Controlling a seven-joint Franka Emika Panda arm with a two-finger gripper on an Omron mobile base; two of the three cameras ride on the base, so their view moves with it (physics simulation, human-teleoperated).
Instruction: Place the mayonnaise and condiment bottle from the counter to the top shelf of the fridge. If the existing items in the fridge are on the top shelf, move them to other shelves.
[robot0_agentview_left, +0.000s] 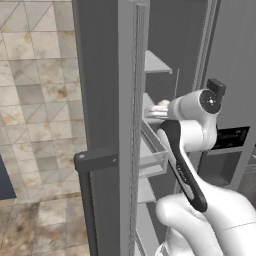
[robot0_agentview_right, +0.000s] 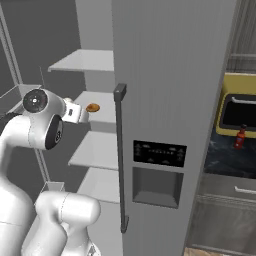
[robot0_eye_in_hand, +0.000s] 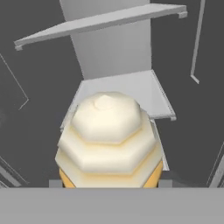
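From my station I see a floor of beige and grey marbled stone tiles (robot0_agentview_left: 35, 100) off to the left, evenly lit (no harsh shadows anywhere). On the right, a mustard-yellow appliance with a dark glass window (robot0_agentview_right: 240, 111) stands against the wall above grey wood-grain cabinet fronts (robot0_agentview_right: 225, 220) with a pale bar handle.

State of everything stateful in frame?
plain fridge door: open.
dispenser door: shut.
bun: at second-shelf level, right at the gripper; held or resting, can't tell.
gripper: inside the fridge, jaws unclear.
condiment bottle: upright, capped, on the counter.
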